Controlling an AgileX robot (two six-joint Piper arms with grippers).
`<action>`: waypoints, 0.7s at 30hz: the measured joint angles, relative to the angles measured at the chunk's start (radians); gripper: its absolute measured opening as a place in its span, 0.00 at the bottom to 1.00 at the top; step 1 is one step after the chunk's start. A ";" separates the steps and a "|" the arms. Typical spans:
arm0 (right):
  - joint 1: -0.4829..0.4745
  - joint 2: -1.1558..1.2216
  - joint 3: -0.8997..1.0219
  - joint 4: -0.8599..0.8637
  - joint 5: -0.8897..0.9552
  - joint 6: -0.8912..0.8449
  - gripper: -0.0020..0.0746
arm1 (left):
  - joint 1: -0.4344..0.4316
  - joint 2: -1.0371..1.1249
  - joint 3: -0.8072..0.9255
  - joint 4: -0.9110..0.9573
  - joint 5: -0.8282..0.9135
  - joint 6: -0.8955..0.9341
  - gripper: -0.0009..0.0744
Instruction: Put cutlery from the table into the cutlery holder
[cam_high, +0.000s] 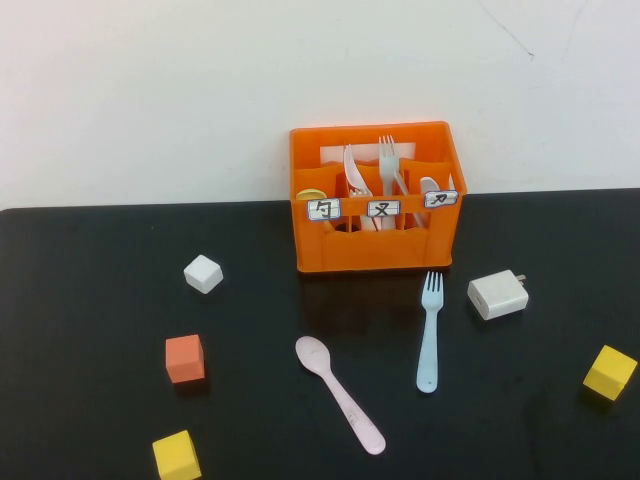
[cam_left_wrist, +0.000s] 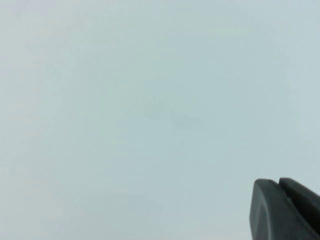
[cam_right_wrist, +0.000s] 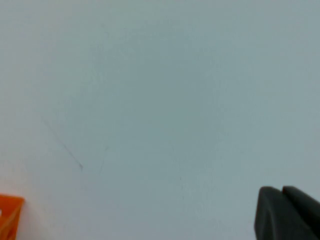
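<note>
From my high camera neither arm is over the table (cam_high: 90, 400). The cutlery holder (cam_high: 375, 250) stands at the back edge against the wall, white forks (cam_high: 388, 160) and spoons (cam_high: 353, 170) upright in its compartments, three tags (cam_high: 383, 208) on its front. The pink spoon (cam_high: 340, 393) lies flat in front of the holder, bowl toward it, handle angled to my right. The blue fork (cam_high: 430, 332) lies just to its right, apart from it, tines toward the holder. I also note a white charger (cam_high: 497, 294), a white cube (cam_high: 203, 273), an orange cube (cam_high: 185, 359) and two yellow cubes (cam_high: 176, 456), all well apart. Left gripper (cam_left_wrist: 279, 184): fingers pressed together, holding nothing, facing the pale wall. Right gripper (cam_right_wrist: 282, 190): likewise closed and empty, a corner of the holder at the edge of its view
</note>
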 joint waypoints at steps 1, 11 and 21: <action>0.000 0.018 -0.029 0.000 0.056 0.000 0.02 | 0.000 0.013 -0.031 0.000 0.049 0.000 0.01; 0.000 0.307 -0.180 0.122 0.433 -0.046 0.02 | 0.000 0.260 -0.138 0.007 0.328 0.030 0.01; 0.000 0.567 -0.190 0.478 0.616 -0.549 0.02 | 0.000 0.503 -0.138 -0.175 0.529 0.055 0.01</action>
